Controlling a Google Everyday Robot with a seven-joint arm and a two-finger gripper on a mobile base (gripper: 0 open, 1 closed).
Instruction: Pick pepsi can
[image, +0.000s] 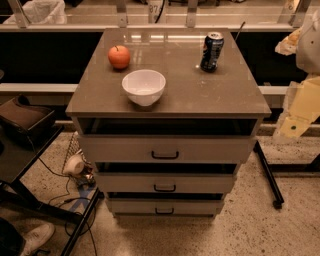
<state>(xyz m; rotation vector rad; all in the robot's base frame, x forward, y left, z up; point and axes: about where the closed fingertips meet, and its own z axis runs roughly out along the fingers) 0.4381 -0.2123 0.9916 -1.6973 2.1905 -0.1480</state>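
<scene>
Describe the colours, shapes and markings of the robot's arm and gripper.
The arm at the right edge is white and rounded, partly cut off. Below it, the gripper, right of the cabinet, is pale cream, flat-sided and angular, with one small dark dot. No cables show.

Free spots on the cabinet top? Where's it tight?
Bare: the front right corner, in front of the can; the back middle, between the apple and the can. Tight: apple and bowl sit close at left. The tool hangs right of the cabinet.
</scene>
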